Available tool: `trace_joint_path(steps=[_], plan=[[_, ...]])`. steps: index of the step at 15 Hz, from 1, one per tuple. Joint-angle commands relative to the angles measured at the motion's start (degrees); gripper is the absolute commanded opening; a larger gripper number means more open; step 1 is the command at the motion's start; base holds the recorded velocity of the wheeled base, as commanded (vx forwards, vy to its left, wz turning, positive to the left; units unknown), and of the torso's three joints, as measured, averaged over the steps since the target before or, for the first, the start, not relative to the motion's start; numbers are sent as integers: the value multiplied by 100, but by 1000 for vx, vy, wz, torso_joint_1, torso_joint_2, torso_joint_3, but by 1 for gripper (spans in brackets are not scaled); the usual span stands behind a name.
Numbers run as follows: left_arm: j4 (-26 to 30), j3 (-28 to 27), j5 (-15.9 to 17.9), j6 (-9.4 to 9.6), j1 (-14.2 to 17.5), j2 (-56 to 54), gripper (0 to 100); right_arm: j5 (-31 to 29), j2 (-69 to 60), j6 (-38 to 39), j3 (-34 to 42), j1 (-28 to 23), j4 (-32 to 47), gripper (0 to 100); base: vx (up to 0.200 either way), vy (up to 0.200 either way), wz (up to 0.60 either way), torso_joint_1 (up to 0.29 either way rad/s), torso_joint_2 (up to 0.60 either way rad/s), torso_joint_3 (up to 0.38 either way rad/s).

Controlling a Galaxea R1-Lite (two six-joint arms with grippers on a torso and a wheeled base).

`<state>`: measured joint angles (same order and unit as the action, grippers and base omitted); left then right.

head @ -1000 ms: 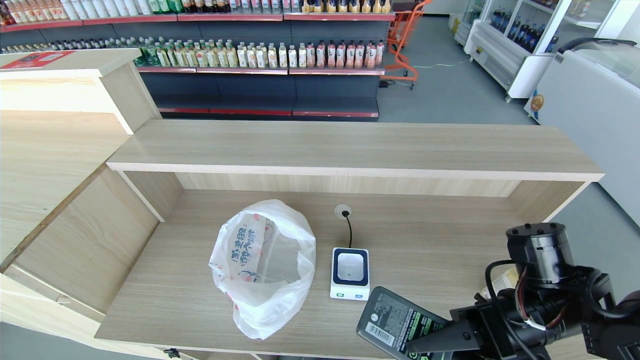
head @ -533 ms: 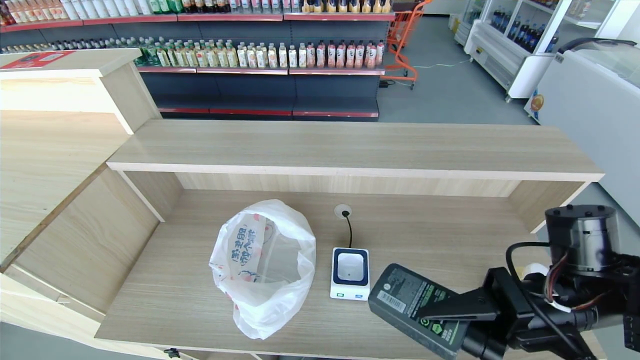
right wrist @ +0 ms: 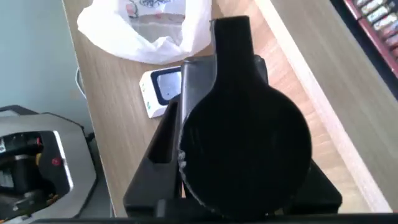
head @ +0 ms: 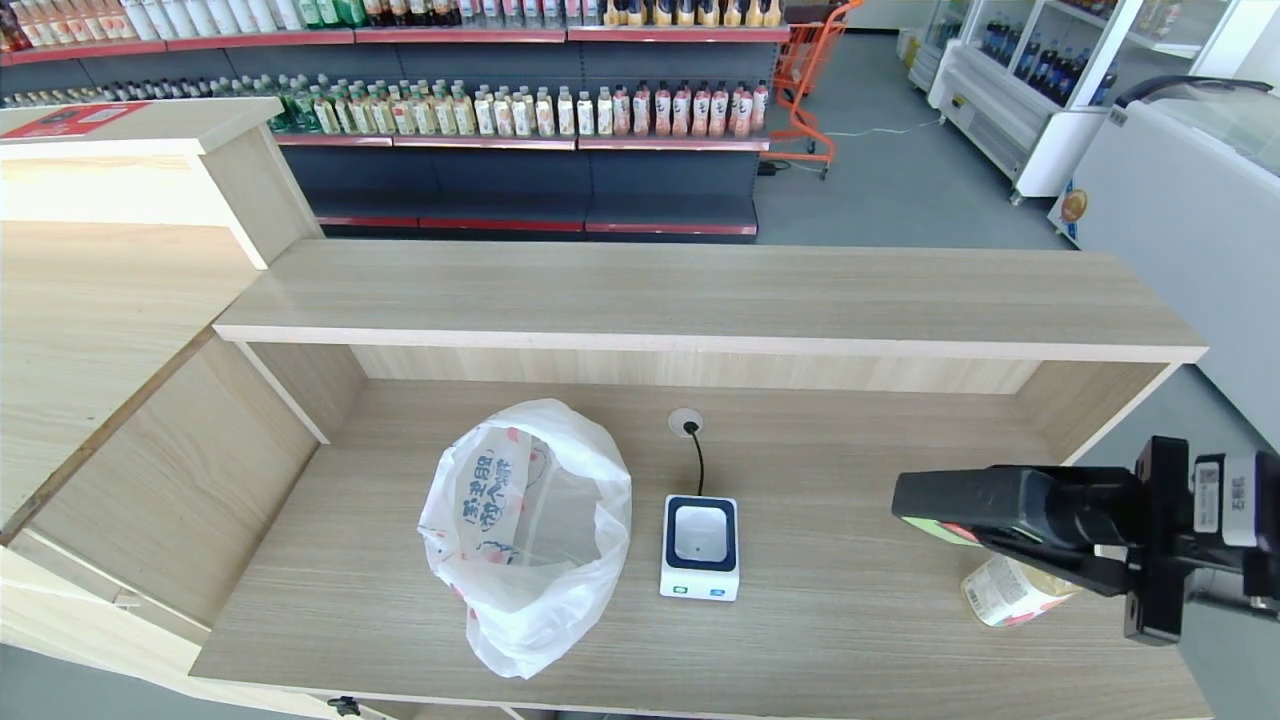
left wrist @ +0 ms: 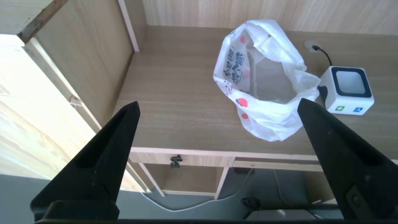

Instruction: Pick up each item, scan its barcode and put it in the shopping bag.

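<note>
Over the worktop's (head: 850, 620) right end: dark item (head: 935, 529) is gripped in right hand (head: 915, 508), well apart from scanner (head: 700, 547) and bag (head: 525, 530). Jar (head: 1005, 592) lying below, recorded in head view. Left hand (left wrist: 219, 109) spread open, recorded in its wrist view.

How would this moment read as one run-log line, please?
right pincer: shut on dark item | left pincer: open | shopping bag: beside scanner
</note>
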<state>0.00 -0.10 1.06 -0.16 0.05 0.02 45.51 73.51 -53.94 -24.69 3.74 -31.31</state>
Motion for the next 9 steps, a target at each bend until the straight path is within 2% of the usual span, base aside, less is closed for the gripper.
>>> trace_joint_path(steps=[1,4,7,8,9], plan=[[-9,1,-1,-2,4,-2,100,-815,225,1747,-159,83,-7,0,0,0,0,0,0,0],[0,1,-1,-2,4,-2,100,-982,1227,3953,-528,320,-25,0,0,0,0,0,0,0],[0,1,-1,-2,4,-2,100,-965,2212,5271,-1003,610,-25,0,0,0,0,0,0,0],[-9,1,-1,-2,4,-2,100,-965,2660,5966,-1284,883,-25,0,0,0,0,0,0,0],[0,1,-1,-2,4,-2,100,-965,2844,6185,-1407,1014,-25,0,0,0,0,0,0,0]])
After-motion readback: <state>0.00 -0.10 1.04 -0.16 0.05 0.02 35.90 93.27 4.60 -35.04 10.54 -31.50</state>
